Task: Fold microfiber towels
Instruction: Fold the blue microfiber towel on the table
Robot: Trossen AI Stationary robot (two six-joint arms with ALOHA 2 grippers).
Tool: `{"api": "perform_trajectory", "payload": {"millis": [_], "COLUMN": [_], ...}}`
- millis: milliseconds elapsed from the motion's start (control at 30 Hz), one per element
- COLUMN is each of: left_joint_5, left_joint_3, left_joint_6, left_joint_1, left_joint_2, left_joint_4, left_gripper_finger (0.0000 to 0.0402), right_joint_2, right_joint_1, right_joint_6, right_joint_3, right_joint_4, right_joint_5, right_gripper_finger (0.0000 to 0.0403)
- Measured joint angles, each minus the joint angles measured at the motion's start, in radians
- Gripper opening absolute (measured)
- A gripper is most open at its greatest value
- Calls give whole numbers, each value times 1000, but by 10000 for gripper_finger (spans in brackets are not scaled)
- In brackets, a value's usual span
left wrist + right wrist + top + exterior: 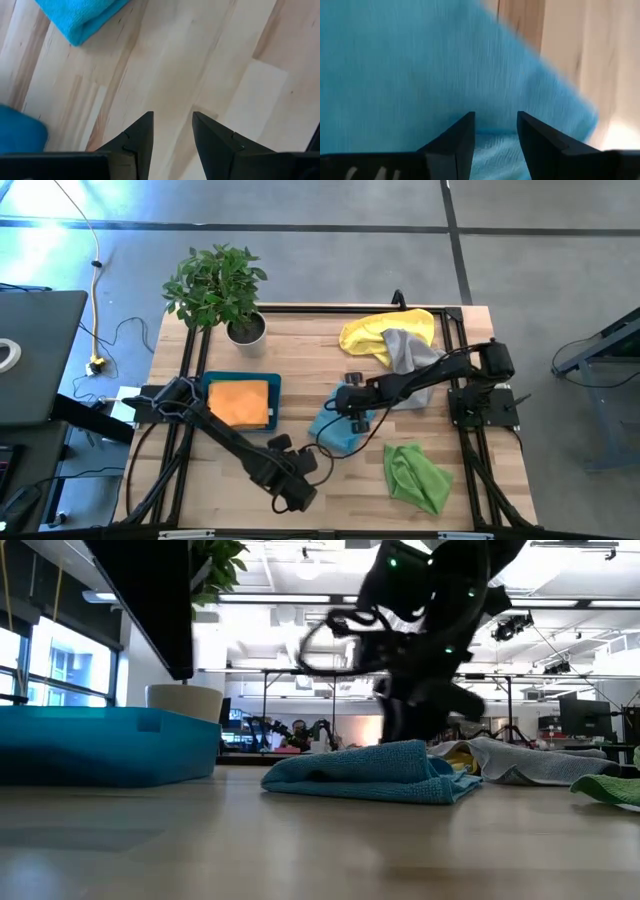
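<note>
The right gripper (352, 406) hangs over the light blue towel (338, 431), which lies folded near the middle of the table (330, 345), a little toward its front edge; in the right wrist view the two fingers (455, 142) stand a small way apart with blue cloth filling the gap beyond them, and nothing looks pinched between them, so I judge the claw part open and empty. The left gripper (292, 498) waits near the front edge, its fingers (137, 137) likewise a little apart over bare wood, holding nothing.

An orange towel (240, 402) lies folded in the dark teal tray (207, 385) toward the left edge; a yellow towel (375, 332) and a grey towel (403, 350) sit heaped together near the back right corner; a lime green towel (415, 476) lies crumpled toward the front right corner; a potted plant (220, 290) stands at the back left.

The step in hand seems to be taking hold of the blue cloth to tidy its fold; to do it well, come down on a single corner or edge rather than the middle, close on one layer only, and lift it clear of the grey cloth nearby; the left claw could then pin or take the opposite corner so the fold comes out square.
</note>
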Motion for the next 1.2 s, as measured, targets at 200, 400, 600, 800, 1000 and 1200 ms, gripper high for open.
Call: {"api": "perform_trajectory", "payload": {"millis": [200,400,600,800,1000,1200], "left_joint_5": [-5,-30,-30,0,16,16], "left_joint_3": [0,0,0,0,0,0], "left_joint_6": [-10,-9,-9,-52,-86,-85], "left_joint_1": [-1,-1,-1,-3,-9,-10], "left_joint_2": [0,0,0,0,0,0], "left_joint_4": [-39,-43,-44,-35,-42,-48], "left_gripper_finger": [126,126,126,126,126,126], "right_joint_2": [-71,-173,-203,-151,-85,-21], "right_joint_1": [8,29,68,87,47,0], "right_joint_6": [100,185,1,-385,-433,-424], "right_joint_3": [1,1,1,1,1,1], "right_joint_4": [-318,-469,-285,-97,-4,26], "right_joint_5": [2,37,43,-54,-115,-223], "right_gripper_finger": [138,138,138,138,138,138]}}
